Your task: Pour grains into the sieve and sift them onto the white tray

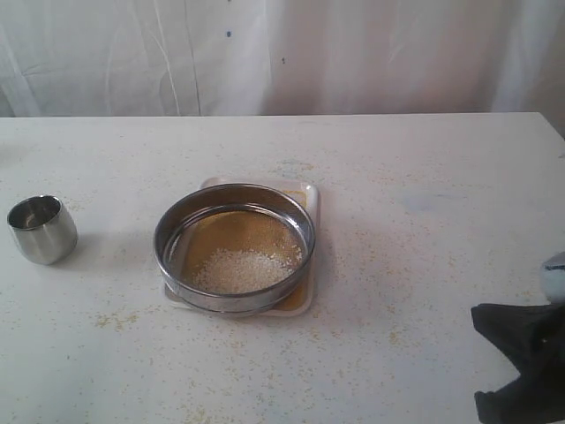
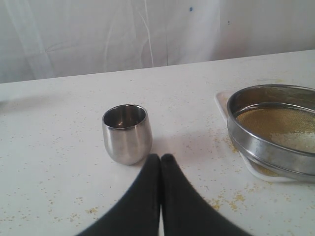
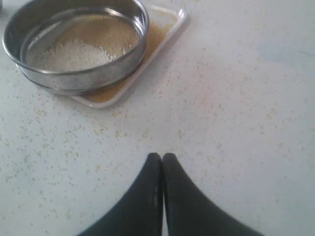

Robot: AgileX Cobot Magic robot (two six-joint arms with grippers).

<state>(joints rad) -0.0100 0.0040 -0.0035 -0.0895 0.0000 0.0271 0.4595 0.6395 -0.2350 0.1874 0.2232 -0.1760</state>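
The central sieve looked stiff, light, slick: best pinched over its rim. Left gripper and right gripper sat closed, empty.

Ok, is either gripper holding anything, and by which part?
Nothing is held: left gripper and right gripper are both shut empty; the steel cup stands free.
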